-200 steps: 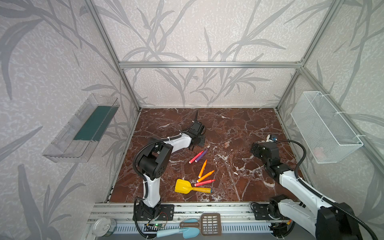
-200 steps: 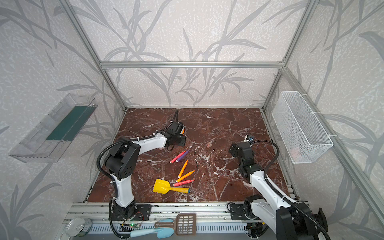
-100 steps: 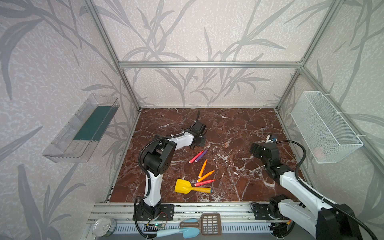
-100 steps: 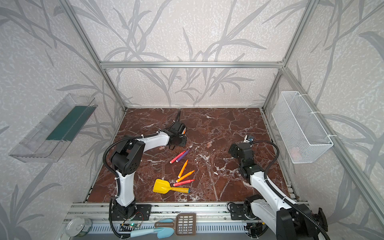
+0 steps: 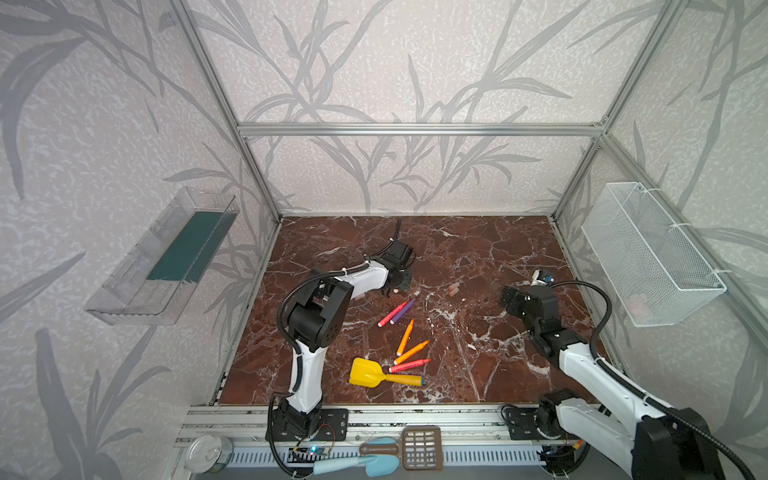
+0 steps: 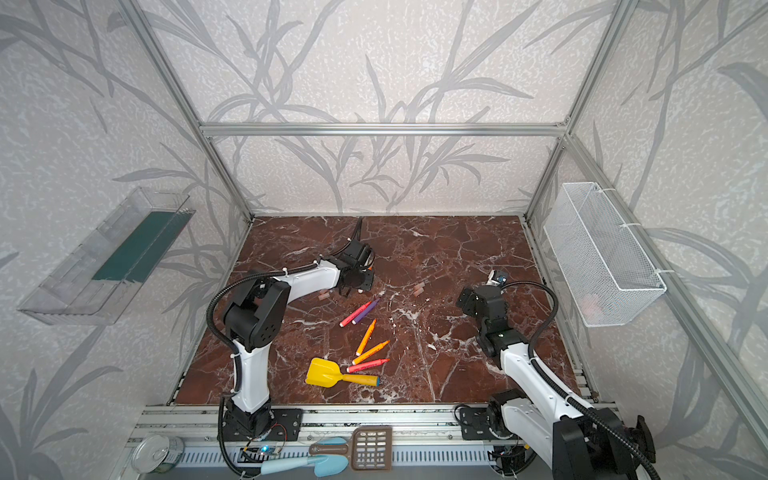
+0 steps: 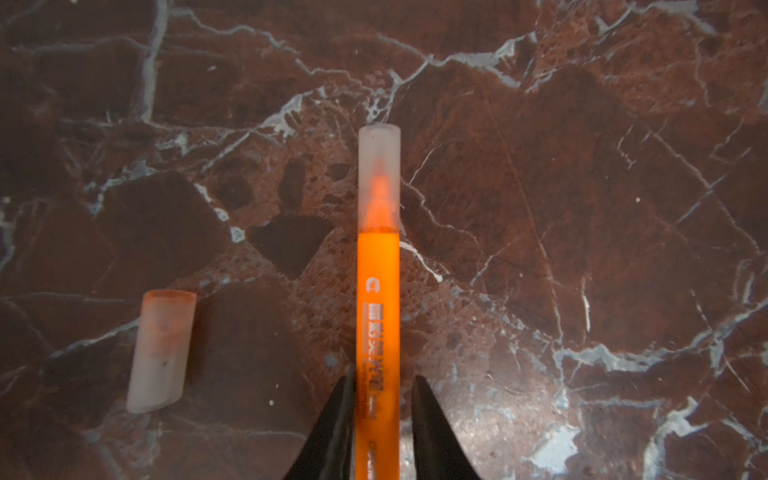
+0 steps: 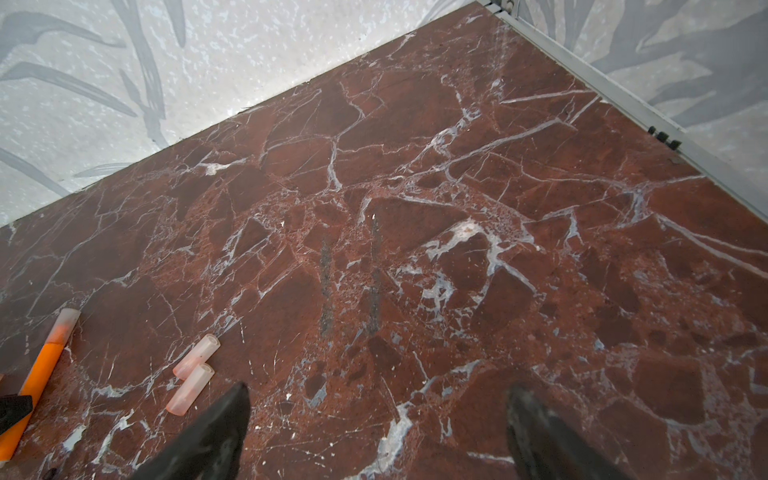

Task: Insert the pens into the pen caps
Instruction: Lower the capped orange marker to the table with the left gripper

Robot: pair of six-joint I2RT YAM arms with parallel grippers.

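One pen of six done, by the look of it. Toward the far edge of the dark red marble-patterned table [image 5: 478,374], left of its middle: an orange marker pen [image 7: 378,311] lying flat, tip seated inside a frosted translucent pen cap [image 7: 379,174], cap rim snug against the orange barrel. Low over the pen's rear half, the left hand [image 7: 380,380], fingers narrow and set either side of the barrel. A sliver of table visible between one finger and the pen, so probably slack rather than clamped. Near that pen but apart from it: a loose pale pinkish cap [image 7: 160,349], flat and empty.

Left to do: five bare-tipped pens, scattered from the middle of the table toward the near edge.
- a pink-red pen [image 5: 392,313] and a purple pen [image 5: 402,311], side by side, touching or nearly so
- closer to the near edge, a second orange pen [image 5: 405,336] and a third orange pen [image 5: 411,352]
- a second pink-red pen [image 5: 409,365], close to the handle of a yellow toy shovel [image 5: 365,372], no part of the task

About the middle of the table, between the two arms: a pair of empty caps [image 8: 197,356], side by side. Further caps not made out.

Toward the right edge, the right hand [image 8: 378,390], fingers spread wide, nothing between them, above bare table.

Likely next: lifting clear of the capped pen, then pairing a bare pen with a loose cap.
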